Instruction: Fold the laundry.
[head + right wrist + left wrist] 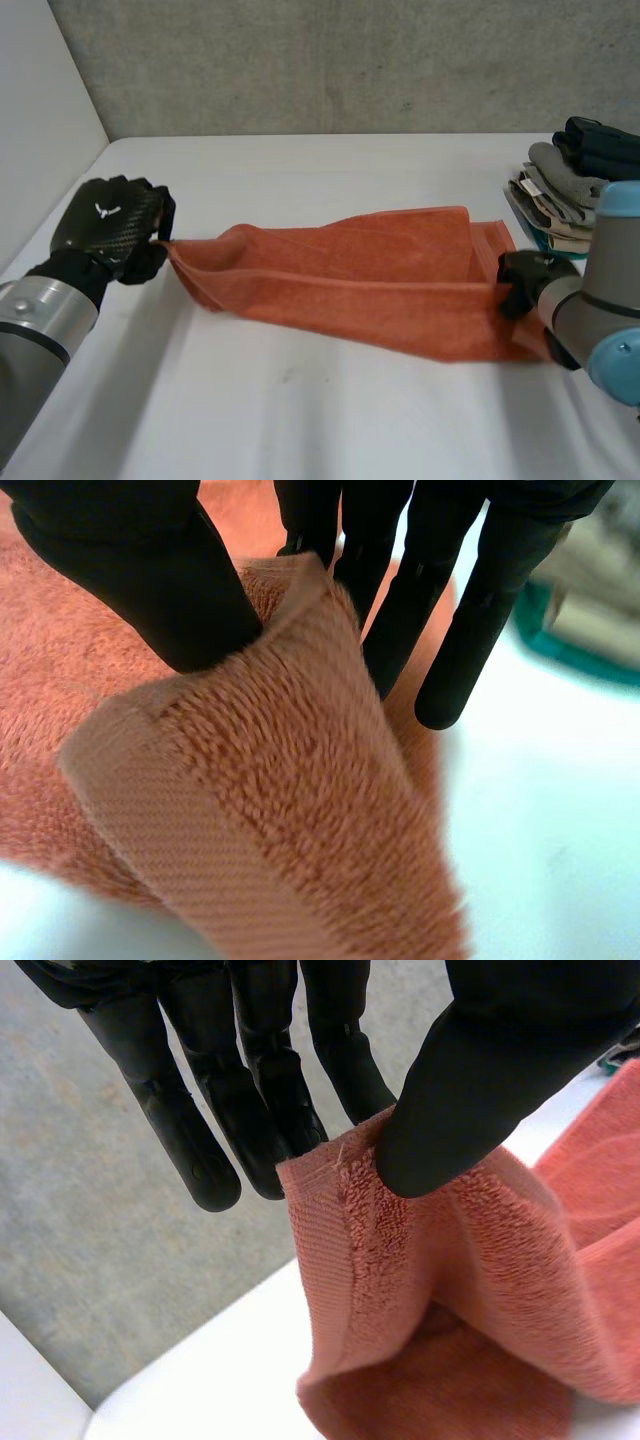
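Head view, left hand (pixel 108 232), right hand (pixel 522 280) pinching towel (pixel 350 278) ends

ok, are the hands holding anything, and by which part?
Both hold the orange towel. The left hand pinches one end near a hemmed corner, thumb against fingers; the right hand pinches the opposite hemmed end the same way.

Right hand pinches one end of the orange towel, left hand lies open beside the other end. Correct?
Not quite. The left hand isn't open beside it: the left wrist view shows it pinching the towel end between thumb and fingers. The right hand does pinch the other end.
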Controlling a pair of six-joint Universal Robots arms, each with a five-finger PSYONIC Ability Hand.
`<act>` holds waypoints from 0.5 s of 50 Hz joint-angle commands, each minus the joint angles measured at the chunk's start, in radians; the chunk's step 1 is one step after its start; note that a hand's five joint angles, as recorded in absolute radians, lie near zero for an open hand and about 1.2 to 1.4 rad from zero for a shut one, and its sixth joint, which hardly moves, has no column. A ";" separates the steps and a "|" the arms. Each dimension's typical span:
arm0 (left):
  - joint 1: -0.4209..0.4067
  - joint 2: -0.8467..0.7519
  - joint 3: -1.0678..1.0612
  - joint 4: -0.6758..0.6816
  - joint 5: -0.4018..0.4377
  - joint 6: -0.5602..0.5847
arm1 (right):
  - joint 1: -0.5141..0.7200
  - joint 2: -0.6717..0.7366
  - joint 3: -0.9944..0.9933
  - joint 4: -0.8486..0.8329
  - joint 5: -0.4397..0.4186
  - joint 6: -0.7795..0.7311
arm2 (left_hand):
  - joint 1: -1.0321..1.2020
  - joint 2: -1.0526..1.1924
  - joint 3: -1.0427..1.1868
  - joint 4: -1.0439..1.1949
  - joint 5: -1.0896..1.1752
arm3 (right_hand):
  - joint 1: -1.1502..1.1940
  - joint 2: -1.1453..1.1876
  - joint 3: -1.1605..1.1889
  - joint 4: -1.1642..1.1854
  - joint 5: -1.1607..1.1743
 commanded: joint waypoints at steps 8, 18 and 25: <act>0.109 0.198 0.151 -0.157 0.002 0.000 | 0.006 -0.507 -0.097 0.095 -0.024 -0.779 | 0.237 0.195 0.201 0.191 0.242 | 0.270 0.224 0.215 0.205 0.236; 0.158 0.182 0.234 -0.355 0.007 0.072 | -0.008 -0.529 -0.254 0.505 -0.147 -0.836 | 0.237 0.195 0.201 0.191 0.242 | 0.270 0.224 0.215 0.205 0.236; 0.149 -0.067 0.269 -0.397 -0.019 0.326 | -0.006 -0.265 -0.280 0.507 -0.180 -0.839 | 0.237 0.195 0.201 0.191 0.242 | 0.270 0.224 0.215 0.205 0.236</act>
